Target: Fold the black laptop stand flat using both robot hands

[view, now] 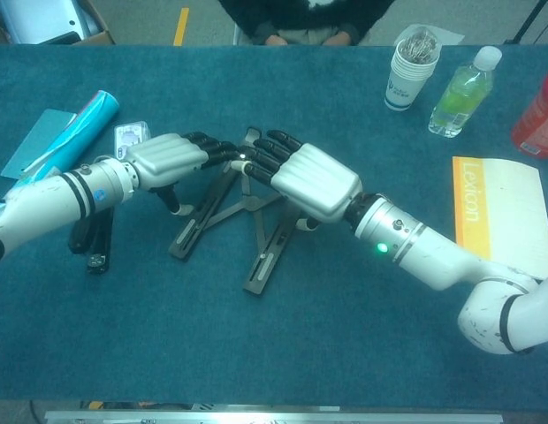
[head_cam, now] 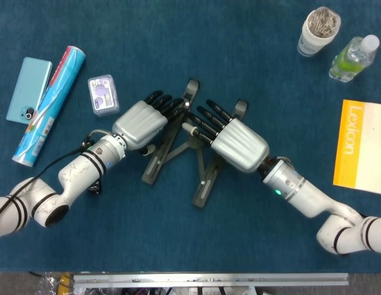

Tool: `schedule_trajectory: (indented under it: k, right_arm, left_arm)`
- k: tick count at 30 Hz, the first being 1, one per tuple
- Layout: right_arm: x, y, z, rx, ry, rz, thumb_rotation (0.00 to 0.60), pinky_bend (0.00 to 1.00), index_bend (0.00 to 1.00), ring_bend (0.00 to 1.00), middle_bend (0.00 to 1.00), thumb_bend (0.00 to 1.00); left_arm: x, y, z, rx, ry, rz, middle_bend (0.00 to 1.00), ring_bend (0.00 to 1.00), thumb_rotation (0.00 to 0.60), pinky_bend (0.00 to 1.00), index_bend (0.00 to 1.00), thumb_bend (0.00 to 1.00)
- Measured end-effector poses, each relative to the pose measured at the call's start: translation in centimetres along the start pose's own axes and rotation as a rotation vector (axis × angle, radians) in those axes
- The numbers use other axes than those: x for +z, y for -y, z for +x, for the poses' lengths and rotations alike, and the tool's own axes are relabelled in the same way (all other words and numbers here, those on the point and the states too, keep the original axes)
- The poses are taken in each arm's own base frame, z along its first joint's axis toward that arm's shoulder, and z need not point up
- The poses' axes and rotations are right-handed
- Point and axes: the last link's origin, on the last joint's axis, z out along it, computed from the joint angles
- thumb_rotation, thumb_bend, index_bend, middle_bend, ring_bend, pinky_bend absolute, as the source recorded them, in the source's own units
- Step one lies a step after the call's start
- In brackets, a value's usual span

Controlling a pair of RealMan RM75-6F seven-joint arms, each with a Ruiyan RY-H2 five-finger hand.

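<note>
Mid-table: black stand (head_cam: 178,150), legs splayed in X. Left hand (head_cam: 141,123) and right hand (head_cam: 236,142) lie on its far ends, fingers extended, slightly apart; grip unclear. Risk: uneven push skids stand on cloth, or closing legs catch fingertips.

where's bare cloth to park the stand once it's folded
Free: the near strip of blue cloth between both forearms, and the far stretch between the black laptop stand and white paper cup. Crowded: the left side around the mint phone and blue tube.
</note>
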Motion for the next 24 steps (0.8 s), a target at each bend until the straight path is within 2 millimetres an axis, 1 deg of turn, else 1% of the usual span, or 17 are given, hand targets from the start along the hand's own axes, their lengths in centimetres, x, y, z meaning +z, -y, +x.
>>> schedule_trajectory:
  k: [11, 24]
  right_arm:
    - [1.1, 0.9, 0.5, -0.007, -0.028, 0.014, 0.600, 0.00, 0.00, 0.00, 0.00, 0.00]
    - [2.1, 1.6, 0.5, -0.008, -0.040, 0.021, 0.600, 0.00, 0.00, 0.00, 0.00, 0.00]
  left_arm:
    - [-0.2, -0.8, -0.2, -0.022, 0.007, -0.012, 0.00, 0.00, 0.600, 0.00, 0.00, 0.25]
    - [-0.8, -2.0, -0.4, -0.060, 0.037, -0.038, 0.00, 0.00, 0.600, 0.00, 0.00, 0.25]
